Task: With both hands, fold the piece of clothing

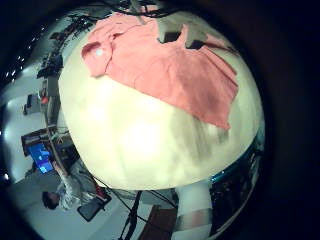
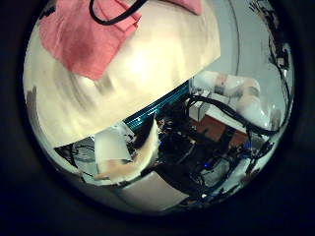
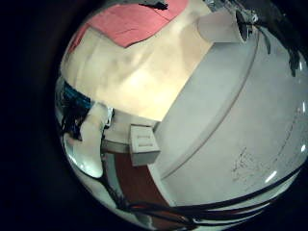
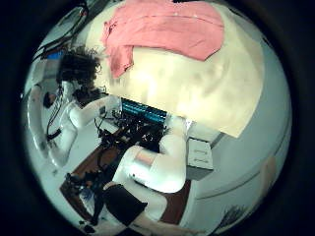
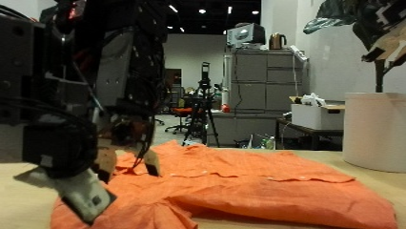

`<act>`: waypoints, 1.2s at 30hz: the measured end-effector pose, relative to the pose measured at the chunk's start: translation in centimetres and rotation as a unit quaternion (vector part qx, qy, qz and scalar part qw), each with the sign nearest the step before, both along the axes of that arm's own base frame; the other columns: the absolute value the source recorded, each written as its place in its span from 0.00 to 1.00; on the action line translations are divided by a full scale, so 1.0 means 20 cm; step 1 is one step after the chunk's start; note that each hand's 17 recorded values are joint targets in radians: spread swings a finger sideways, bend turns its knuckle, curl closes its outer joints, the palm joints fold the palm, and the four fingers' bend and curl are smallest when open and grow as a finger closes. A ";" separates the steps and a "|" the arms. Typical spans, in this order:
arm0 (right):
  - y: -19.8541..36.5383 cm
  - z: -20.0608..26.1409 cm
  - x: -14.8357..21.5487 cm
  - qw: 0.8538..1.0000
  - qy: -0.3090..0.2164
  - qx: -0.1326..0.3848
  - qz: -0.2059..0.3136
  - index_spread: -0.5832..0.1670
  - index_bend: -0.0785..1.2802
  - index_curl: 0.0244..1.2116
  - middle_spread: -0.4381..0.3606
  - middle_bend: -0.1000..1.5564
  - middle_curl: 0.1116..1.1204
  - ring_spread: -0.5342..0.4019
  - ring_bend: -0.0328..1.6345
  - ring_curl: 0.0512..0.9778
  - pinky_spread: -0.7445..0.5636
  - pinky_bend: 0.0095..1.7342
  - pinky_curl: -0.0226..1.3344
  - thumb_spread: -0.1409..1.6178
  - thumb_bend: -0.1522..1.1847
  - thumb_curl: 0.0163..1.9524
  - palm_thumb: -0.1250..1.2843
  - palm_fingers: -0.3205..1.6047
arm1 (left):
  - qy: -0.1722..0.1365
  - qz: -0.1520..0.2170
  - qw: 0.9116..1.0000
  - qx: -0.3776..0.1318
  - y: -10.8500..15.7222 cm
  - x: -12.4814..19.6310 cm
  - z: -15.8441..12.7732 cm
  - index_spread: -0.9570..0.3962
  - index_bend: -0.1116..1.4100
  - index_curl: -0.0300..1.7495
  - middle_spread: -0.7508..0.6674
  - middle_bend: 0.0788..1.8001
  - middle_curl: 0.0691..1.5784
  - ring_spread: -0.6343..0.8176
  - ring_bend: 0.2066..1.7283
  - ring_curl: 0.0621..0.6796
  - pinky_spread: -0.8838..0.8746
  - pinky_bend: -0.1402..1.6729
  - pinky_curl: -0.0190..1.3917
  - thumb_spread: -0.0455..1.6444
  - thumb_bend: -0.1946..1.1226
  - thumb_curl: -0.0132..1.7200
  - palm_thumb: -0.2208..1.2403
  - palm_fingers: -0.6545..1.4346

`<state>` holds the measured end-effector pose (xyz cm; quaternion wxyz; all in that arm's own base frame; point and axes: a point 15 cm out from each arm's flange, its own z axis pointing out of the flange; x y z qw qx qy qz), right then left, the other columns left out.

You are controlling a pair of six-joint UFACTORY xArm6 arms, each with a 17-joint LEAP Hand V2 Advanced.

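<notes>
An orange shirt point(image 5: 253, 181) lies spread open and rumpled on a pale table point(image 5: 26, 200), with a long crease running across its front and one bunched end lifted a little off the tabletop. In the palm views the shirt point(image 1: 160, 65) sits towards one edge of the table point(image 1: 150, 140), reaching close to that edge, while a broad bare stretch of tabletop runs to the opposite edge; two of these views take in the whole shirt point(image 4: 162, 34) with the table point(image 4: 197, 84) around it, so neither palm is close to the cloth. From the outside view, one hand point(image 5: 89, 124) of black and white parts hangs very close to the camera over the near corner of the table, its fingers pointing down beside the bunched end of the shirt; whether they touch the cloth, and whether they are straight or curled, I cannot tell. The other hand point(image 5: 375, 33) is high above the far side of the table, well apart from the shirt, and its fingers are too dark to judge. Which of the two is left and which right I cannot tell. A white bin point(image 5: 377, 129) stands on the table.
</notes>
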<state>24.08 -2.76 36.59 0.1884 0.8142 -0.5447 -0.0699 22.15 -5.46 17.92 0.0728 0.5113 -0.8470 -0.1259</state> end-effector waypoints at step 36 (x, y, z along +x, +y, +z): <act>0.04 0.00 -0.03 1.000 0.005 0.006 -0.008 0.40 0.18 0.23 0.76 0.18 0.18 0.83 0.25 0.21 0.89 0.24 0.23 0.67 0.10 0.13 0.12 0.25 | 0.028 -0.017 0.996 0.080 0.12 0.13 -0.17 0.35 0.39 0.36 0.20 0.49 0.45 0.12 0.67 0.74 0.15 0.67 0.43 0.55 0.23 0.30 0.75 0.88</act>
